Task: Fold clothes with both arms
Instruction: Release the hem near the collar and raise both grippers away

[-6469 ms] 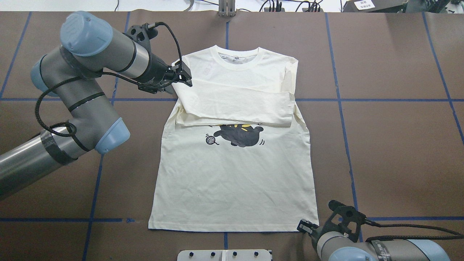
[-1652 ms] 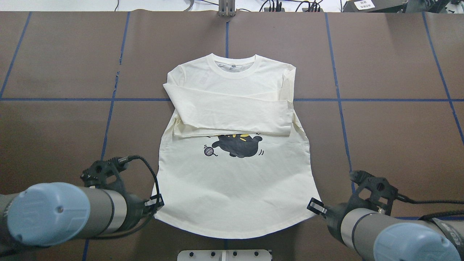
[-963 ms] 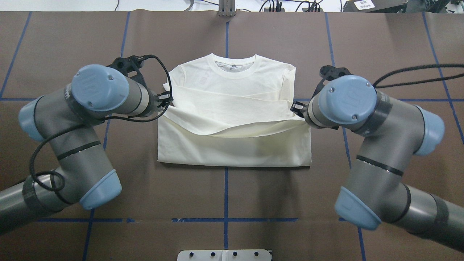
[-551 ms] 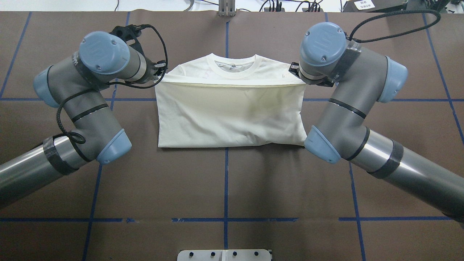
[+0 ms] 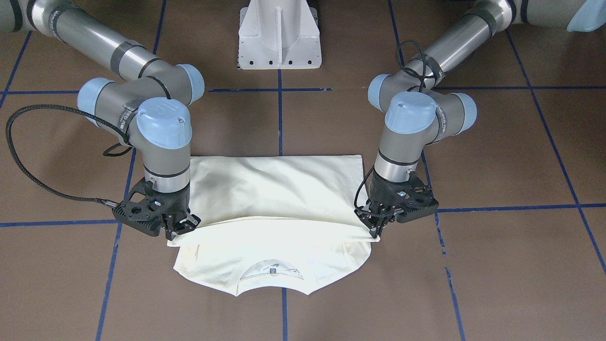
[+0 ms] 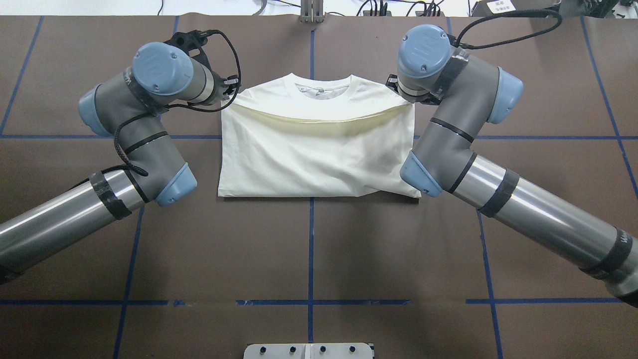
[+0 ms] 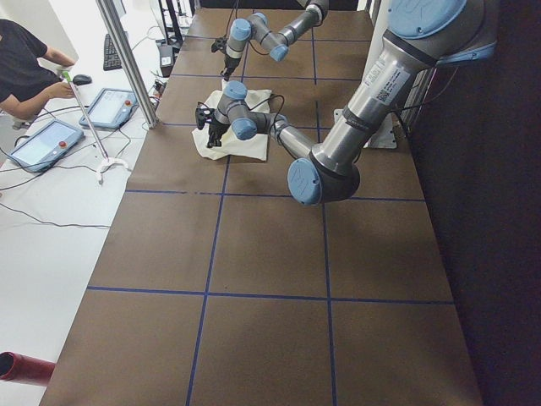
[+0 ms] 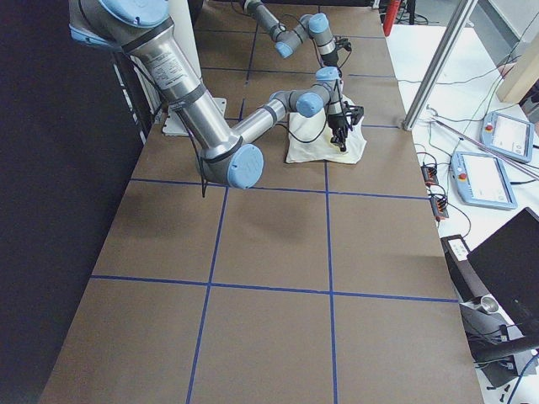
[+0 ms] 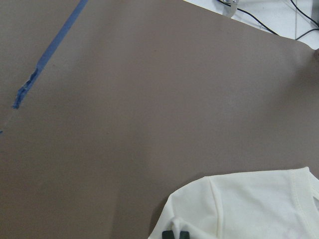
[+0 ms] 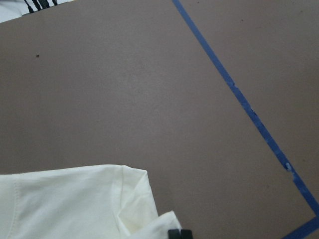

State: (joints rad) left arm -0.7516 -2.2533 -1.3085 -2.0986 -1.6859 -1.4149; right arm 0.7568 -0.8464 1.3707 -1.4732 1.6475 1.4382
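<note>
Cream long-sleeved T-shirt (image 6: pixel 319 154) lies doubled mid brown table mat (image 6: pixel 379 249), lower half now over the chest, w/ black left gripper (image 5: pixel 377 229) & right gripper (image 5: pixel 179 227) still pinching the hem corners they've carried up to the shoulders, so letting go looks next.

— In the wrist views the left pincer (image 9: pixel 175 234) and right pincer (image 10: pixel 179 233) are cut off by the bottom edge; only the tips show.

— From overhead, the right arm (image 6: pixel 448 124) mostly hides the right pincer and part of the shirt's (image 6: pixel 309 154) right edge. In both end views the pincers are too small to read.
</note>
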